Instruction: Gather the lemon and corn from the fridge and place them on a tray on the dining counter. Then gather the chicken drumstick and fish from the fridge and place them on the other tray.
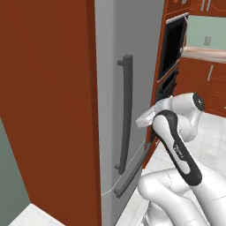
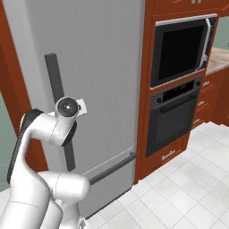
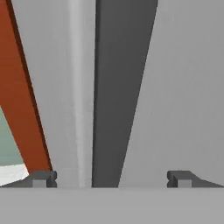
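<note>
A tall grey fridge (image 2: 94, 67) takes up the left and centre of the right base view, its door shut, set between rust-red cabinet panels (image 1: 48, 101). One long dark vertical handle (image 1: 126, 114) runs down the upper door; a second dark bar (image 2: 114, 166) lies across the lower drawer front. To the right in that view stand two built-in appliances — one microwave (image 2: 181, 49) above one oven (image 2: 172, 116) — in the same red cabinetry. A pale worktop (image 1: 207, 54) shows at the upper right of the left base view, well apart from the fridge.

The white arm (image 1: 176, 141) folds up from the lower right of the left base view so that its hand faces the door squarely, a posture that looks chosen to take the handle across its width. In the hand view the tool (image 3: 112, 179) stands wide open and holds nothing — its two dark fingertips (image 3: 43, 178) sit at the bottom of the frame, one on each side of the vertical handle (image 3: 118, 87), which runs up between them. How close the tips are to the bar cannot be told.

The lemon, corn, chicken drumstick and fish are presumably behind the closed door; opening it appears to be the step in hand.
</note>
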Controlling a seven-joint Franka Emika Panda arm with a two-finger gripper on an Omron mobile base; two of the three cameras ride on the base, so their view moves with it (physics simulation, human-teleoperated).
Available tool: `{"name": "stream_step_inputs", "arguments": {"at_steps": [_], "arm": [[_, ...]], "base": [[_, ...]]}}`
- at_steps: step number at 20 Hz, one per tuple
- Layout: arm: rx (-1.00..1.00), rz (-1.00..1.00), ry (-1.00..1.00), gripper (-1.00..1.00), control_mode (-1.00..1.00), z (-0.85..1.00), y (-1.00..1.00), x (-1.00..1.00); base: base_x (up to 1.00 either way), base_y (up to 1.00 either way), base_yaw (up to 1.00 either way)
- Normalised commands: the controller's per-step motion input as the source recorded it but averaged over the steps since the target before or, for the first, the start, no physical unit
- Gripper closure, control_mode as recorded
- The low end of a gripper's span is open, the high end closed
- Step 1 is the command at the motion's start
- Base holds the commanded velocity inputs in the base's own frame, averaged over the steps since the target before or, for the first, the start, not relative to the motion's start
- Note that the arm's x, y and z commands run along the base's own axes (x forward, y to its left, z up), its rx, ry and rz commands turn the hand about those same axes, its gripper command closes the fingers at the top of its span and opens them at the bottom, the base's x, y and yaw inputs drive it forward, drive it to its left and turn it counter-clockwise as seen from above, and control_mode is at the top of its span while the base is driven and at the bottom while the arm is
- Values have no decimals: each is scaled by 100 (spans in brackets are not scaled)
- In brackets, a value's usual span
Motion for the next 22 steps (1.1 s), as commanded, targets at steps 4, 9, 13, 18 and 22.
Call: {"name": "stream_step_inputs", "arguments": {"at_steps": [4,9,13,18,22], "arm": [[5,44,0,-100,-100,-7,5,2],[4,18,-1,-100,-100,-16,-2,6],[0,11,-6,-100,-100,-7,10,1],[0,4,-6,-100,-100,-4,8,5],[0,0,0,-100,-100,0,3,26]], "base": [[0,0,0],[0,0,0],[0,0,0],[0,0,0],[0,0,0]]}}
